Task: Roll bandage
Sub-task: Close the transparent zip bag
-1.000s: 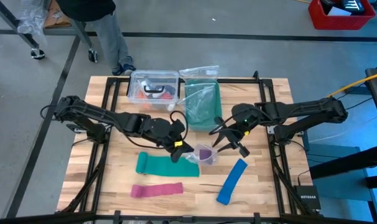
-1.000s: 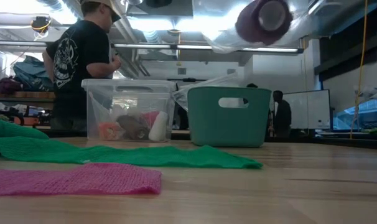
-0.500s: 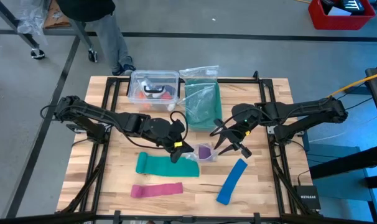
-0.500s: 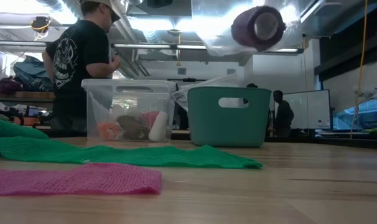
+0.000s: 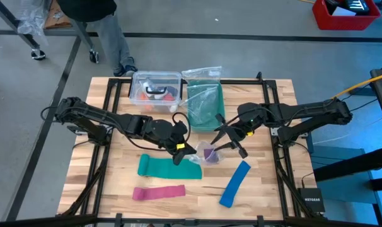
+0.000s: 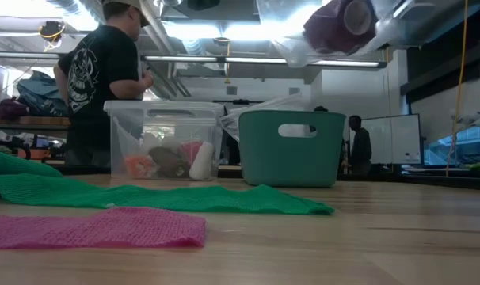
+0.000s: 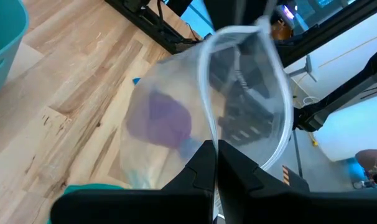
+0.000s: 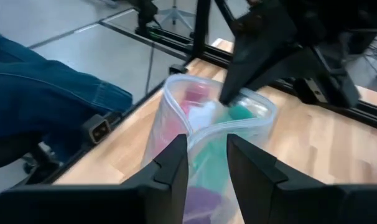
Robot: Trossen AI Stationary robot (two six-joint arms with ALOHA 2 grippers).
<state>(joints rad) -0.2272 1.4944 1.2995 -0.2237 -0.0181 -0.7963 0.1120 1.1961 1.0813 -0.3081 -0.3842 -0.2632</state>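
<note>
The bandage is a small purple roll [image 5: 208, 153] lying inside a clear plastic bag [image 5: 203, 150] that hangs in the air above the table's middle. The low view shows the roll [image 6: 340, 24] low down inside the bag [image 6: 382, 28]. My left gripper [image 5: 181, 151] is shut on the bag from the left. My right gripper [image 5: 217, 143] reaches it from the right. The left wrist view shows the roll [image 7: 167, 118] through the bag's wall, and the right wrist view shows it [image 8: 204, 202] low in the bag. My left gripper pinches the bag's rim [image 7: 207, 124] between its two shut fingers, slanting down from the table's left. The bag is lifted clear of the table and its mouth stands open beyond the fingers. My right gripper has the opposite side of the bag's rim [image 8: 204, 132] between its two fingers, slanting down from the table's right. The rim is drawn in toward the gap there. The bag hangs clear of the table.
A green strip [image 5: 169, 167], a pink strip [image 5: 158, 192] and a blue strip [image 5: 235, 183] lie flat on the near half of the table. A teal bin [image 5: 205, 104] and a clear box [image 5: 156, 88] stand at the far edge. A person [image 5: 96, 25] stands beyond it.
My right gripper has tipped a little while staying in place. The bag has swung with it, and the purple roll inside has shifted and tilted. My left gripper has kept its hold.
</note>
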